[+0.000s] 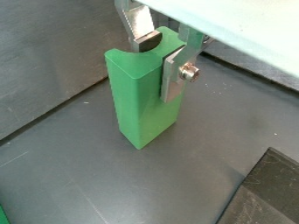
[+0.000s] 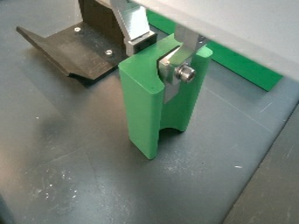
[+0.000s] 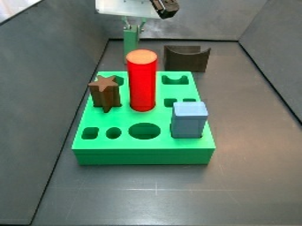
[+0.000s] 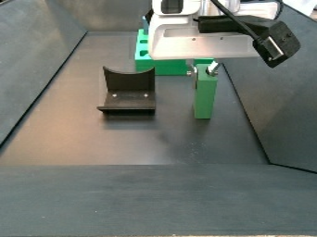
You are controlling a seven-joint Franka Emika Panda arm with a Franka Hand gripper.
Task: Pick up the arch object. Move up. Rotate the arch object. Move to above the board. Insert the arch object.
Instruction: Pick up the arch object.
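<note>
While tool [image 2: 163, 54] clamps arch object [image 2: 159, 105], board [image 3: 147, 132] holds red cylinder [image 3: 141, 79].

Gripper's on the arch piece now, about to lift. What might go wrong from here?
1. The gripper pinches only the top end of the arch object, so the block may swing or slip in the fingers when lifted or rotated.
2. On the board, the tall red cylinder and brown star stand near the cutouts; a low carry might clip them.
</note>
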